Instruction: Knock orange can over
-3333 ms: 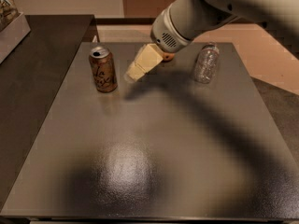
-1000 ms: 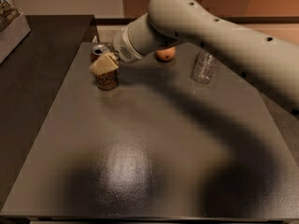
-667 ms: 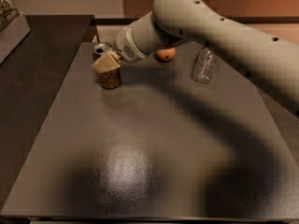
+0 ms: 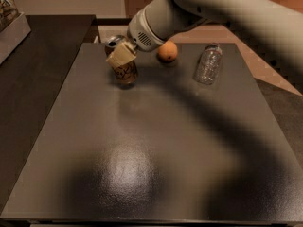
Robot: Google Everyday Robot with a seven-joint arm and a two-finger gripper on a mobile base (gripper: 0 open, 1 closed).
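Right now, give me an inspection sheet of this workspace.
Surface: dark glossy table, glare patch near the front.
Job's things: orange can at the back, picture's left, leaning, not lying flat.
Clutter: orange fruit and clear bottle, both at the back.
Grippers: hand against the can's upper part.
Cables: nothing seen.
Surroundings: dark counter beside the table, picture's left.

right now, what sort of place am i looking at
Probably a robot test area in an office or lab. A plain dark table holds an orange can, an orange and a clear bottle, set out like props, and the robot's pincer is against the can's upper part.
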